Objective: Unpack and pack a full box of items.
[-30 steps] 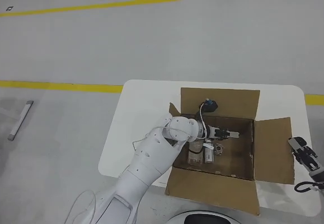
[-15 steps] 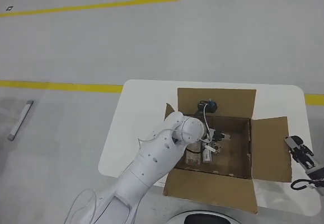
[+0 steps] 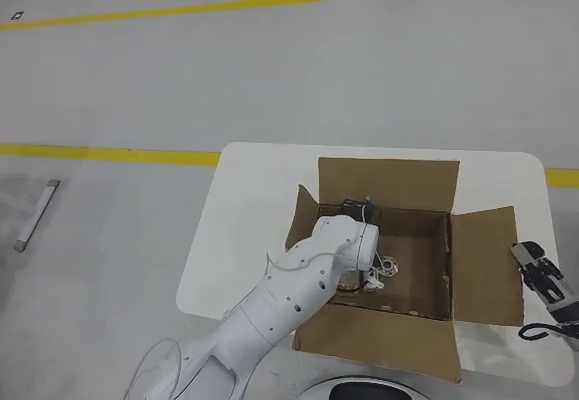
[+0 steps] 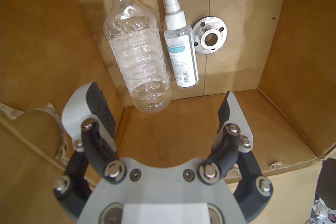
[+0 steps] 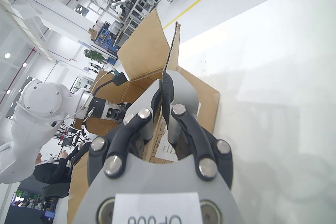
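An open cardboard box [image 3: 409, 185] stands on the white table [image 3: 259, 200]. On its floor lie a clear plastic bottle [image 4: 136, 51] with a white cap, a small spray bottle [image 4: 179, 46] beside it, and a round metal flange [image 4: 209, 34] [image 3: 390, 267]. My left arm [image 3: 339, 250] bends down into the box's left half. Its left gripper [image 4: 160, 99] hangs open above the bottle's base, holding nothing. My right gripper [image 3: 526, 257] [image 5: 164, 86] is shut on the edge of the box's right flap [image 3: 484, 265].
All the box flaps [image 4: 302, 25] are folded outward, and the front one overhangs the table's near edge. Bare table lies left of the box and at the far right corner. Grey floor with a yellow line [image 3: 89, 153] surrounds the table.
The left arm drew back from the middle of the box toward its left side, and the wrist turned downward. The box shifted slightly. The right gripper stayed almost still.
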Controlling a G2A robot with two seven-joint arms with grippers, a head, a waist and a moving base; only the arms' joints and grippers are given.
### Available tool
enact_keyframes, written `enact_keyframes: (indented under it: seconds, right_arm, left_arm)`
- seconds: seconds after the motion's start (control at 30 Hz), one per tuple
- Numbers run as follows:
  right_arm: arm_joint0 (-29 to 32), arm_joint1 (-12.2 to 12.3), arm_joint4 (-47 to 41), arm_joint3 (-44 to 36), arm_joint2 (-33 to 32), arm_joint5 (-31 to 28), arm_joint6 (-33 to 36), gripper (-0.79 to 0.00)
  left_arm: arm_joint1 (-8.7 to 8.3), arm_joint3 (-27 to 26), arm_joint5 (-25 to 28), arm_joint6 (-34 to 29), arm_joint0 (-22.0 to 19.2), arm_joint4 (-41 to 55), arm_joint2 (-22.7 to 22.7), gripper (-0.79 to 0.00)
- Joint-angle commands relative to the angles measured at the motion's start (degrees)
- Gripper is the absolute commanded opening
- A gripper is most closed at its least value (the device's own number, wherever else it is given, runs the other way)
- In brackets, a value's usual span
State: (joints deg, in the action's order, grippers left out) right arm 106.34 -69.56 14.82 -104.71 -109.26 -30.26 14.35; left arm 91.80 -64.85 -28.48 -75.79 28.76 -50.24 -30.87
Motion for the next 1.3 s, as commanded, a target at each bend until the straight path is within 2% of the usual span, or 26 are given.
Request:
enact_keyframes:
  seconds: [0.0,0.23,0.3,0.43,0.53,0.67,0.7,0.73,0.77,0.8,0.87,0.9,0.93,0.97,1.0,1.27]
  right_arm:
    - [0.0,0.0,0.6,-0.1,-0.1,-0.1,-0.2,-0.785]
    - [0.4,0.0,1.2,-0.2,-0.2,-0.2,-0.6,-0.785]
    - [0.4,0.0,1.5,-0.2,-0.1,-0.1,-0.6,-0.785]
    - [0.7,0.0,1.4,0.1,-0.1,-0.2,-0.7,-0.785]
    - [0.7,0.0,1.2,0.2,-0.2,-0.3,-0.7,-0.785]
    - [0.7,0.0,0.9,0.3,-0.3,-0.3,-0.6,-0.785]
    - [0.7,0.1,0.8,0.3,-0.3,-0.4,-0.6,-0.785]
    - [0.7,0.1,0.8,0.3,-0.4,-0.4,-0.6,-0.785]
    - [0.8,0.1,0.8,0.3,-0.4,-0.4,-0.6,-0.785]
    - [0.8,0.1,0.6,0.3,-0.4,-0.4,-0.6,-0.785]
    - [0.8,0.1,0.5,0.3,-0.4,-0.3,-0.5,-0.785]
    - [0.8,0.1,0.5,0.3,-0.4,-0.4,-0.4,-0.785]
    - [0.7,0.1,0.6,0.4,-0.4,-0.4,-0.4,-0.785]
    - [0.7,0.1,0.6,0.4,-0.3,-0.4,-0.3,-0.785]
    - [0.7,0.1,0.6,0.4,-0.2,-0.4,-0.3,-0.785]
    - [0.5,0.1,0.9,0.5,0.2,-0.5,-0.3,-0.785]
  left_arm:
    - [-0.01,0.0,0.0,0.0,0.0,0.0,0.0,0.000]
    - [-0.01,0.0,0.0,0.0,0.0,0.0,0.0,0.000]
    - [-0.09,0.7,0.5,2.7,1.3,-0.8,-0.1,0.000]
    - [0.09,2.3,1.0,3.1,2.1,-0.2,-1.0,0.000]
    - [0.44,4.3,0.1,2.2,1.5,-6.1,1.5,0.000]
    - [1.29,6.1,-0.8,0.7,1.4,-8.5,2.8,0.000]
    - [1.51,6.5,-0.7,0.9,1.4,-8.3,2.7,-0.049]
    - [1.70,7.6,-1.0,0.9,1.3,-9.5,3.1,-0.311]
    - [1.98,8.3,-1.1,1.1,1.2,-10.2,3.5,-0.403]
    - [2.27,8.6,-1.1,1.1,1.2,-10.4,3.7,-0.434]
    - [2.78,9.4,-1.2,1.2,1.1,-10.9,3.9,-0.422]
    - [3.02,9.7,-1.2,1.1,1.1,-10.8,3.9,-0.249]
    - [3.25,9.9,-1.1,1.3,1.0,-10.7,3.7,-0.142]
    - [3.44,10.1,-0.7,1.7,1.0,-10.5,3.6,-0.040]
    - [3.61,10.4,-0.6,2.0,1.0,-10.6,3.5,0.000]
    - [5.22,13.7,-0.3,2.9,1.3,-11.5,3.4,-0.015]
